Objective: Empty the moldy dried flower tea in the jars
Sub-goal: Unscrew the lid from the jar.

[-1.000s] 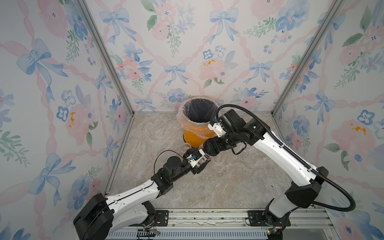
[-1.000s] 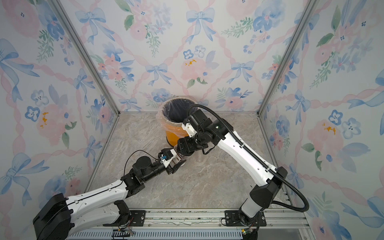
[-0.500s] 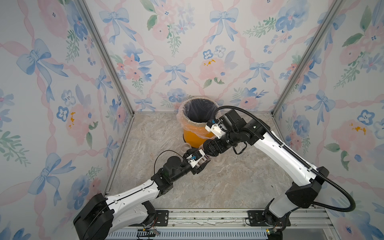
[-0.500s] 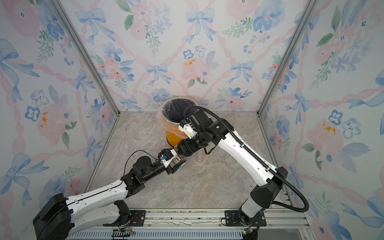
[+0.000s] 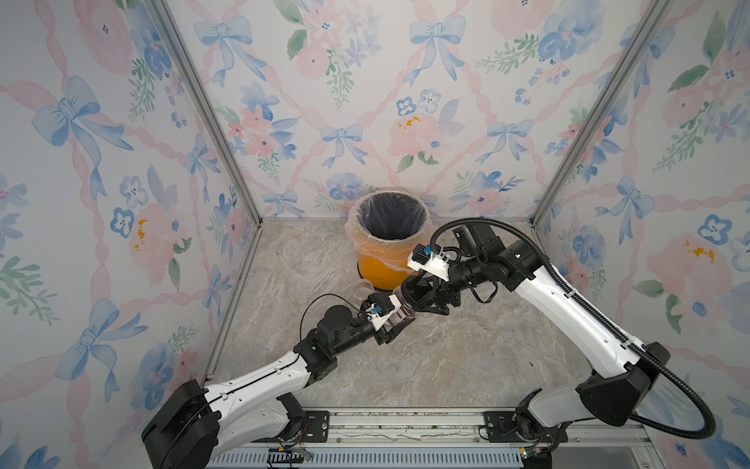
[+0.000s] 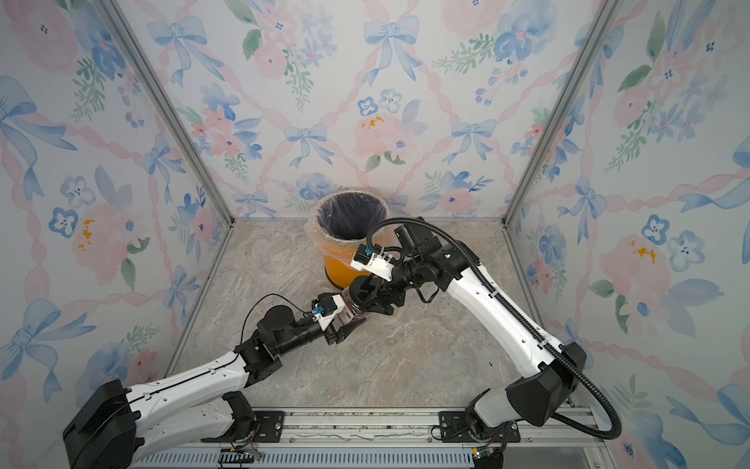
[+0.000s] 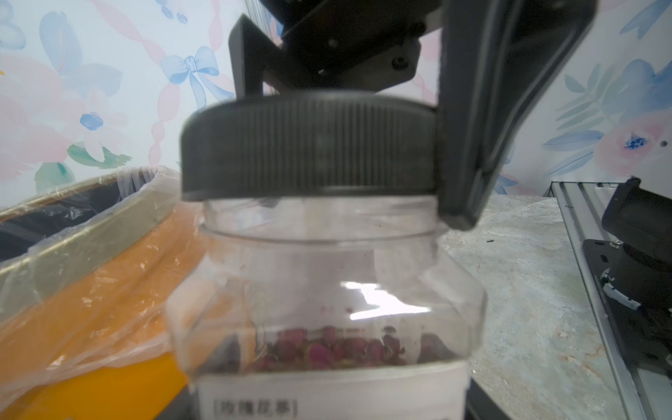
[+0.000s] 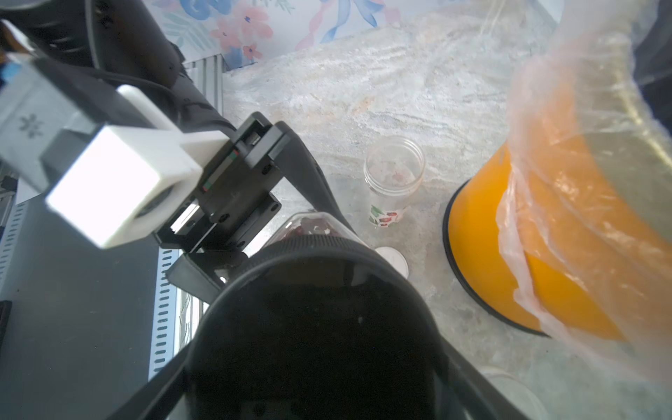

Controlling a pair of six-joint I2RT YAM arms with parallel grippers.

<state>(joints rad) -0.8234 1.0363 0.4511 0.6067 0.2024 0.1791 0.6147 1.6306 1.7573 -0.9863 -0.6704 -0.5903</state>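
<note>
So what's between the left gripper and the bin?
An open round jar, a white lid beside it; the right wrist view shows both.

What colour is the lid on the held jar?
Black, with a ribbed edge; the lid shows best in the left wrist view.
</note>
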